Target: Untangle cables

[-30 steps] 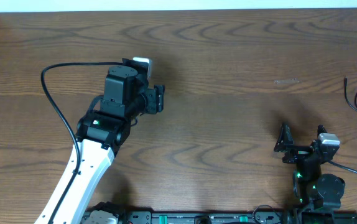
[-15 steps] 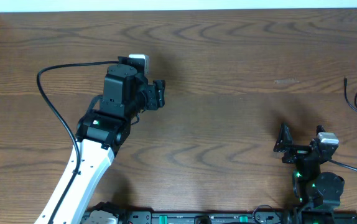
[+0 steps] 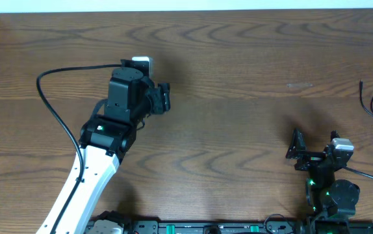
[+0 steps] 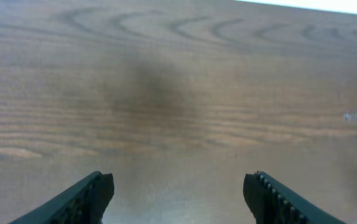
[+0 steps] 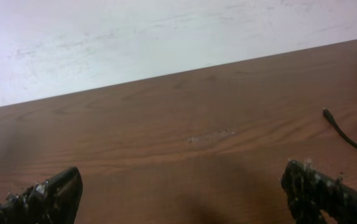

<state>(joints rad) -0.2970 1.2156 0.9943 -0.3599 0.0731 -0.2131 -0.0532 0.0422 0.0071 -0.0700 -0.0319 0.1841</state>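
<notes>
Along the right edge of the overhead frame, noted the cables [image 3: 366, 104]: thin black strands lying loose on the table [image 3: 238, 71] and curving out past the frame edge. Confirmed the same cables [image 5: 343, 130] at the right margin of the right wrist view, one small plug end free on the wood, well apart from both fingers. Recorded right gripper [image 3: 315, 144] at lower right of the overhead frame, close to the bottom edge, fingers spread wide and holding nothing. Verified right gripper [image 5: 181, 179] in its own view, with bare wood across the whole gap. Recorded left gripper [image 3: 165, 97] left of centre in the upper half, well apart from the cables. Checked left gripper [image 4: 178, 183] in the left wrist view: fingers apart, nothing between them, bare wood below. Noted thick black arm cable [image 3: 50, 107] looping at far left beside the left arm. Found broad unobstructed wood across centre between the two grippers, marked only by a pale scuff [image 3: 300, 84] at upper right. Observed white surface [image 5: 135, 37] beyond the far table edge.
</notes>
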